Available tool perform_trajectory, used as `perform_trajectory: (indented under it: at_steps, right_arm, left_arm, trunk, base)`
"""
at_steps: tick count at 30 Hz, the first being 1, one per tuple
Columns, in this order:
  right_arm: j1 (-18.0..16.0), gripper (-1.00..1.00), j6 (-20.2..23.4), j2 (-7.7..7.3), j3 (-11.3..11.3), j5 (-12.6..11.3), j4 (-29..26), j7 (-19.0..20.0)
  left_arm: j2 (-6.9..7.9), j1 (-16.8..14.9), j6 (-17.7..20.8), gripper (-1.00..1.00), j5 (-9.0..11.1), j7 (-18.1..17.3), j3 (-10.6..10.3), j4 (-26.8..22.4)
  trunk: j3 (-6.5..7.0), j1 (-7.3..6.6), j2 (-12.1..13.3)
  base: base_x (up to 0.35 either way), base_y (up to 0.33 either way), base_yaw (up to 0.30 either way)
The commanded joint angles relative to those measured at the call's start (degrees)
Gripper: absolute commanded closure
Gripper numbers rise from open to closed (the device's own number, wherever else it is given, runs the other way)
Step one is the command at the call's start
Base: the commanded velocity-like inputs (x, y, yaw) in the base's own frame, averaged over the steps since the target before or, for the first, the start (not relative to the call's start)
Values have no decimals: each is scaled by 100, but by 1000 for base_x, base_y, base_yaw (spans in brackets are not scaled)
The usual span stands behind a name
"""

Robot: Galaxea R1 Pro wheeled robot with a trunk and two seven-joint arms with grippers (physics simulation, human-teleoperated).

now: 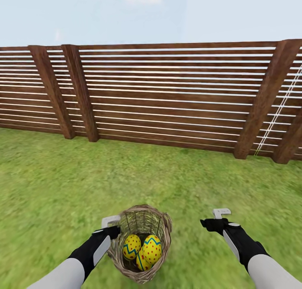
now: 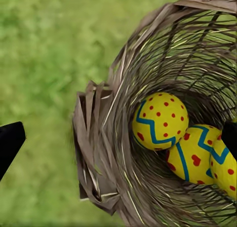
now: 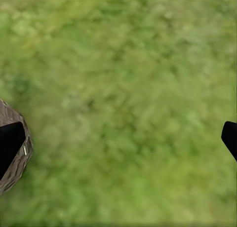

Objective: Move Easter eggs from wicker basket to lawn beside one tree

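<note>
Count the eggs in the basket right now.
3. All lie inside the round brown twig wicker basket: one yellow egg with blue zigzag and red dots on the left arm's side, one beside it, and a third mostly hidden beneath them.

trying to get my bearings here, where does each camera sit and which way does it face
Head view: on the head, facing forward and down over the lawn toward the fence; both arms, wicker basket.
Left wrist view: looks down into the basket at the Easter eggs; dark fingers at edges.
Right wrist view: looks down at grass; both wrist views share the basket.
</note>
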Motion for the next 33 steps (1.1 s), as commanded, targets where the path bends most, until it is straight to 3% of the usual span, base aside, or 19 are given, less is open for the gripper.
perform_trajectory:
  at_steps: [1,12,15,18,20,23,26,33]
  right_arm:
    - [-1,-100,34,-7,0,-4,-12,21]
    - [-1,-100,32,-40,-3,-24,-19,151]
    - [-1,-100,37,-133,-23,-34,-20,882]
    - [-1,-100,51,-381,-67,-62,-14,1785]
    - [-1,-100,57,-506,-204,-86,-11,2305]
    - [-1,-100,58,-573,-510,-90,-5,2833]
    - [-1,-100,52,-589,-612,-89,-4,3035]
    - [-1,-100,51,-592,-632,-89,-2,3075]
  left_arm:
    - [3,-2,25,-100,48,48,-47,-13]
    - [-26,-2,26,-100,47,47,-44,-13]
    - [-30,-2,29,-100,46,47,-44,-8]
    - [-31,-2,28,-100,46,47,-44,-7]
    - [-32,-2,28,-100,44,47,-44,-7]
    - [-33,-2,28,-100,46,47,-44,-7]
    - [-32,-2,25,-100,46,47,-44,-6]
    - [-29,-2,28,-100,48,47,-42,-6]
  trunk:
    - [-24,22,-44]
    - [-221,264,-485]
    - [-275,330,-606]
    - [-329,395,-726]
    - [-365,439,-806]
    - [-419,505,-926]
    - [-472,571,-1047]
    - [-598,725,-1327]
  base:
    - [0,0,0]
    - [0,0,0]
    - [0,0,0]
    - [0,0,0]
    - [0,0,0]
    - [0,0,0]
    - [0,0,0]
    - [0,0,0]
